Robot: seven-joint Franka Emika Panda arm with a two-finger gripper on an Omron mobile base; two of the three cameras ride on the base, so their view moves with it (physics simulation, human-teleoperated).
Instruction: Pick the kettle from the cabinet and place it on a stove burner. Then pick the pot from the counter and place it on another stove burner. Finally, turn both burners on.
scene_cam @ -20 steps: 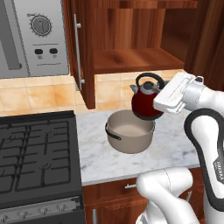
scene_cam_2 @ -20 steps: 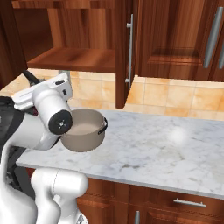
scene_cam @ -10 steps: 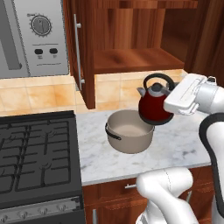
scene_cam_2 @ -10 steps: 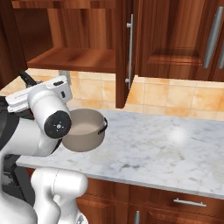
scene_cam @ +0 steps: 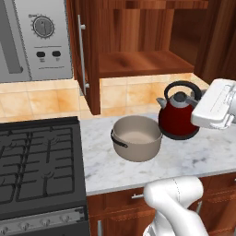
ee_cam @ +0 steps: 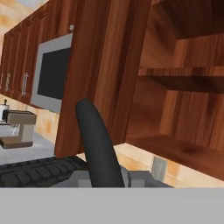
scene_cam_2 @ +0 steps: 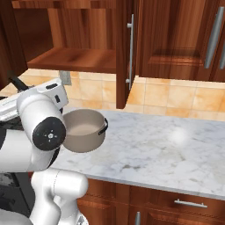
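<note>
The dark-red kettle [scene_cam: 178, 120] hangs just right of the taupe pot [scene_cam: 137, 137], low over the marble counter [scene_cam: 203, 159]. My gripper [scene_cam: 205, 107] comes in from the right and is shut on its black arched handle [scene_cam: 184, 86]; the white hand hides the fingers. In the hand view the handle [ee_cam: 98, 144] rises up the middle between the grey fingers. The cabinet [scene_cam: 138, 62] stands open behind with a bare shelf. At the left lies the black cooktop [scene_cam: 37, 161] with its burners. My arm hides the kettle in the right base view, where the pot [scene_cam_2: 83, 129] sits beside it.
The open cabinet door [scene_cam: 87, 55] sticks out between the microwave [scene_cam: 32, 37] and the shelf, above the counter's left end. More closed wall cabinets [scene_cam_2: 184, 39] run to the right. A coffee machine [ee_cam: 17, 127] stands beyond the cooktop.
The gripper has carried the kettle to the right and a little lower, from above the pot's far rim to beside the pot. The pot has not moved.
</note>
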